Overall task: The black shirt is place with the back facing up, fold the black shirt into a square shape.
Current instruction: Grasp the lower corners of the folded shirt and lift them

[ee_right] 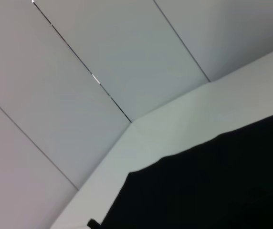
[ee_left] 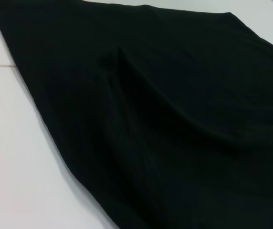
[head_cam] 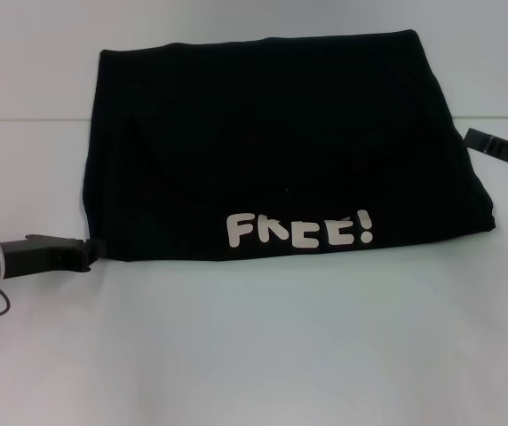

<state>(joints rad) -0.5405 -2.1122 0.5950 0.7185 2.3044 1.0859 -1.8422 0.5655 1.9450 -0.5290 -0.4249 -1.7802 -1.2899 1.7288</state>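
The shirt (head_cam: 281,151) lies flat on the white table (head_cam: 254,346), folded into a wide panel that covers most of the far half of the surface. Its long axis runs left to right. The far edge is straight and lies near the table's far edge; the near edge runs across the table's middle. White lettering (head_cam: 300,231) reading "FREE!" sits along the near edge, right of centre, upright as seen from the robot; the fold partly breaks its letters. A shallow crease curves across the panel's middle.

The left gripper (head_cam: 92,251) lies low over the table at the shirt's near-left corner, pointing right along the near edge. Its tip meets the fabric edge; whether the jaws are open, closed or holding cloth cannot be told. The left wrist view is filled with the shirt (ee_left: 165,119), showing a raised fold in the cloth and a strip of table (ee_left: 17,167) beside it.

The right gripper (head_cam: 503,151) is near the table's right edge, just off the shirt's right side and apart from it. Its jaw state cannot be told. The right wrist view shows part of the shirt (ee_right: 213,186), the table (ee_right: 184,119) and a panelled wall (ee_right: 79,71).
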